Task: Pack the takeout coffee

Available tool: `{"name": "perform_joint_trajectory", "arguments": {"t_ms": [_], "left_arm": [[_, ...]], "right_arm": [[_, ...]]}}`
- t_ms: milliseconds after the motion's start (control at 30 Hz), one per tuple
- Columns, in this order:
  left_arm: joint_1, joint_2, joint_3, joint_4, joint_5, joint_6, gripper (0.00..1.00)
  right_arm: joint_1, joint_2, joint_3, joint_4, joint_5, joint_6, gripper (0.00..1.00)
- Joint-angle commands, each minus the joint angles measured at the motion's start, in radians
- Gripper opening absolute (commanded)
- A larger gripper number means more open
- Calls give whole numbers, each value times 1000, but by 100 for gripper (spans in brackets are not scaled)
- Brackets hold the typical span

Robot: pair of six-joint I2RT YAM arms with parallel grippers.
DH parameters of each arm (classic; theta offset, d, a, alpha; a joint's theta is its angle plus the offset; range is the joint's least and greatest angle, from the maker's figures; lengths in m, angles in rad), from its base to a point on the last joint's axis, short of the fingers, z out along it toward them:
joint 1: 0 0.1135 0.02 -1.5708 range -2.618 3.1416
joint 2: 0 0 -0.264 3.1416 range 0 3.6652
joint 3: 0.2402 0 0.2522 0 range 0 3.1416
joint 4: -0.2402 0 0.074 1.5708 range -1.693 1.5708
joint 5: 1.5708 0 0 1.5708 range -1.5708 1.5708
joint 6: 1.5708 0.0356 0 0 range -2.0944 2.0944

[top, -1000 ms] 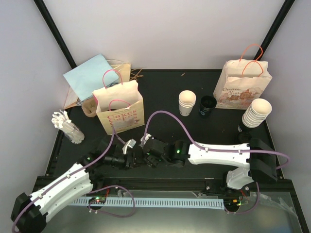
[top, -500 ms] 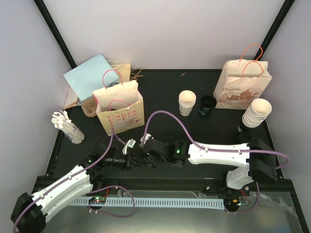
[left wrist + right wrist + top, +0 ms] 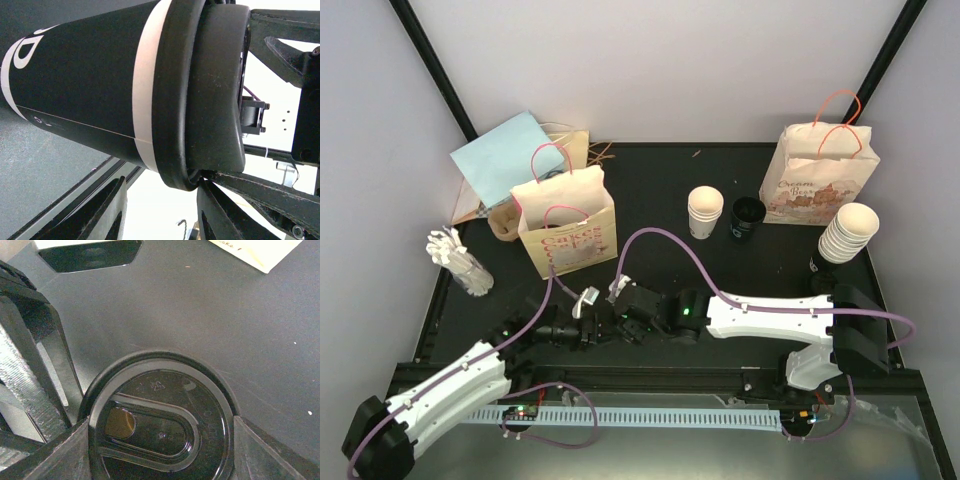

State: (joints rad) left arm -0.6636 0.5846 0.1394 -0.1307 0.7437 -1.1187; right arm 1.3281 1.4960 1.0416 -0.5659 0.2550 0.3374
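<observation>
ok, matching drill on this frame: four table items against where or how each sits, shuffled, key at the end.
Items:
1. lidded black cup
2. open black cup
3. tall white cup stack
4. blue sheet

Places or states:
A. far left corner
B. lid between the fingers of the right gripper
C. right edge of the table
D. upright, no lid, beside the right-hand bag

Pairs: 1-B, 2-D, 3-C, 4-A

Light blue sheet (image 3: 505, 150) stands tilted. Left of and nearer than the sheet: white bundle (image 3: 460, 262), possibly stirrers. Just beneath the sheet: small tan container (image 3: 503, 221).
</observation>
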Motion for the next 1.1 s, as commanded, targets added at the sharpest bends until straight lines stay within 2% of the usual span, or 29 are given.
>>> {"name": "perform_joint_trajectory", "arguments": {"t_ms": [0, 700, 1067], "left_arm": [[-1, -1, 5, -72, -134, -6, 41], [-10, 35, -70, -157, -201, 34, 34], [-20, 53, -95, -123, -204, 24, 33]], "right_arm": [[0, 120, -89, -234, -58, 8, 68], [40, 179, -101, -219, -49, 28, 67], [40, 167, -92, -220, -48, 29, 68]]}}
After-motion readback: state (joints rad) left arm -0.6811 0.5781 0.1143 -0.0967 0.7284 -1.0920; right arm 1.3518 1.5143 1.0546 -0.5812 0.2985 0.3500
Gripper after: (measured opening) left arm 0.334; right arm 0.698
